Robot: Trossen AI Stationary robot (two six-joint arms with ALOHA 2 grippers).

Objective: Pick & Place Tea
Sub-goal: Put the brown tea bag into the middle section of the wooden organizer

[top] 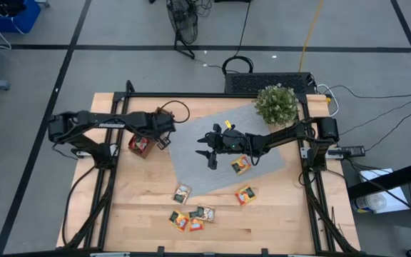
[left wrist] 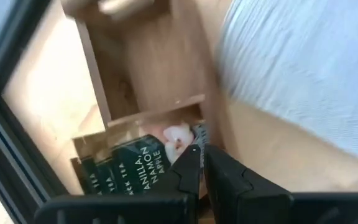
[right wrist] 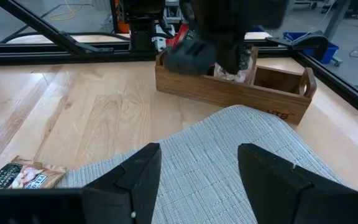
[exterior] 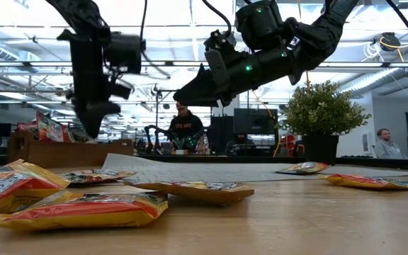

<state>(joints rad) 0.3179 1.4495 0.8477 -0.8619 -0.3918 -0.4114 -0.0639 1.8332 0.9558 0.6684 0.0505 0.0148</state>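
The brown wooden tray (top: 141, 145) stands at the mat's left edge with tea sachets in it; a dark green one (left wrist: 135, 169) lies in one compartment. My left gripper (left wrist: 202, 158) hovers just above that compartment, pointing steeply down, fingers close together with a tea sachet between them. My right gripper (top: 207, 151) hangs open over the grey mat (top: 191, 160), pointing toward the tray (right wrist: 229, 87) and holding nothing. One sachet (top: 241, 165) lies flat on the mat, and several more (top: 191, 218) lie on the bare wood near the front edge.
A potted plant (top: 277, 104) stands at the mat's far right corner. Black frame rails (top: 212, 95) run along the table's edges. Loose sachets (exterior: 83, 205) lie close to the low camera. People sit in the room beyond the table.
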